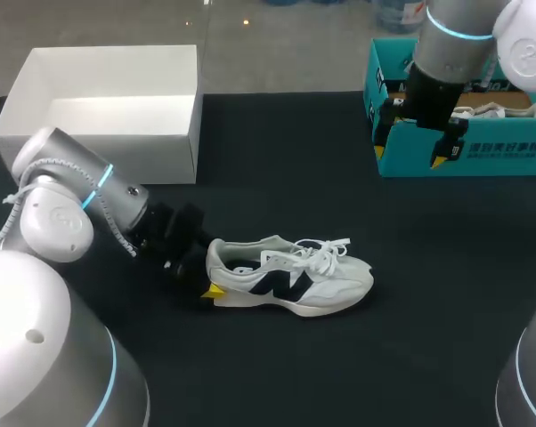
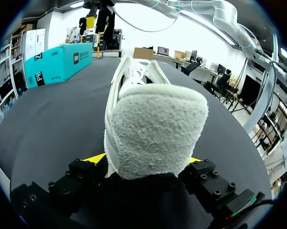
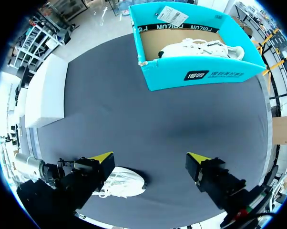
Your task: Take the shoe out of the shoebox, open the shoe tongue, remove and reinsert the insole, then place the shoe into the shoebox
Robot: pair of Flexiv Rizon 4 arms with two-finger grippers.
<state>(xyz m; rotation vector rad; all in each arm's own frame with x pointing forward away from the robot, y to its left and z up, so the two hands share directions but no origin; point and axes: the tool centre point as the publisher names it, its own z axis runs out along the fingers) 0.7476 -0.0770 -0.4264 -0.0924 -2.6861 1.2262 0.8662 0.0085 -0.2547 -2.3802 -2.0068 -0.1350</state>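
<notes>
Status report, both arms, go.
Left gripper shut on shoe heel, shoe on table. Right gripper open, empty, near teal shoebox. Nothing in the way.

A sneaker (image 1: 290,276) lies mid-desk (image 1: 339,374), toe rightward, its heel gripped in the left tool (image 1: 211,277). Behind it sit an open box (image 1: 108,133) at left and, at right, a shoebox (image 1: 464,156) holding a second shoe (image 1: 482,110), the right tool (image 1: 417,133) hanging in front of its front wall.

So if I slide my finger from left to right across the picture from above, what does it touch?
white box → left gripper at the heel → white shoe → teal shoebox. The right gripper hangs in front of the shoebox, so it is left out.
</notes>
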